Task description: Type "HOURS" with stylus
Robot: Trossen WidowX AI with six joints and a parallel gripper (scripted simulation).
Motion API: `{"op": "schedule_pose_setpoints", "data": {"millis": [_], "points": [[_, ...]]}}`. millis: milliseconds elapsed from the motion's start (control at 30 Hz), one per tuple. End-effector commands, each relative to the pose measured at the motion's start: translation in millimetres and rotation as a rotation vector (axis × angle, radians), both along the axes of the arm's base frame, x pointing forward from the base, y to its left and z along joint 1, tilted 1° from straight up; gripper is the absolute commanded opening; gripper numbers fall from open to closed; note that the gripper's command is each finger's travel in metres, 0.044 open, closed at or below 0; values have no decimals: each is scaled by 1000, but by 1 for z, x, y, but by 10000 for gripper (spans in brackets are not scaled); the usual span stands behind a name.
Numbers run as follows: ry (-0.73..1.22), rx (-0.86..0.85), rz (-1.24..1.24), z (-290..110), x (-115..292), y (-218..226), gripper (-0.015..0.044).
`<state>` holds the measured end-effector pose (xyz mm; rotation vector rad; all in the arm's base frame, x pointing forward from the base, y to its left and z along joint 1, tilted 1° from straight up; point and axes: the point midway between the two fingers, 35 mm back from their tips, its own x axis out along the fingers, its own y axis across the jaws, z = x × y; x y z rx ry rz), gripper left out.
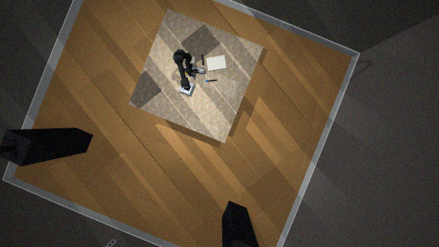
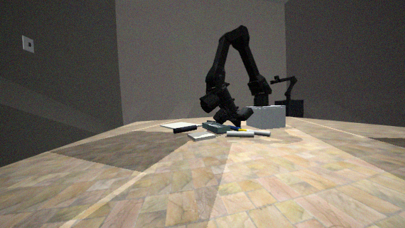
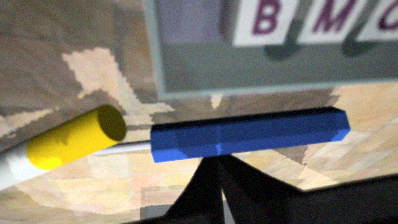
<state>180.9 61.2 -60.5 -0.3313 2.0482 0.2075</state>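
Observation:
The stylus has a blue faceted handle (image 3: 250, 134) (image 2: 235, 128) and a thin silver shaft that points left in the wrist view, just under the yellow end of a marker (image 3: 70, 145). My gripper (image 3: 214, 157) (image 2: 237, 125) is shut on the blue handle, which lies crosswise over the fingertips, low over the desk. The keyboard (image 3: 280, 67) (image 2: 216, 128) (image 1: 199, 71) is a grey-green tray with white keys. Its near edge runs just beyond the stylus in the wrist view. The B and M keys show there; the other keys are cut off or too small to read.
A black cylinder (image 1: 202, 60) (image 2: 185, 129) and a white pad (image 1: 216, 63) (image 2: 177, 125) lie beyond the keyboard. A blue and black pen (image 1: 211, 80) lies to one side. A small white box (image 2: 201, 136) and white cylinders (image 2: 240, 134) (image 2: 262, 133) lie near the keyboard and marker.

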Motion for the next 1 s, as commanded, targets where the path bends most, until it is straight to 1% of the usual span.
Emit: {"op": "schedule_pose_setpoints", "data": {"millis": [0,133,267,300,433,467,500,667,700,967], "points": [[-15,-1,-2,10,4,1,0],[-16,0,-2,37,3,0,0],[-16,0,-2,39,3,0,0],[-9,3,0,34,1,0,26],[-9,3,0,34,1,0,131],[-9,3,0,34,2,1,150],[-9,3,0,34,2,1,150],[-9,3,0,34,2,1,19],[-9,3,0,34,2,1,0],[-9,3,0,34,2,1,0]]}}
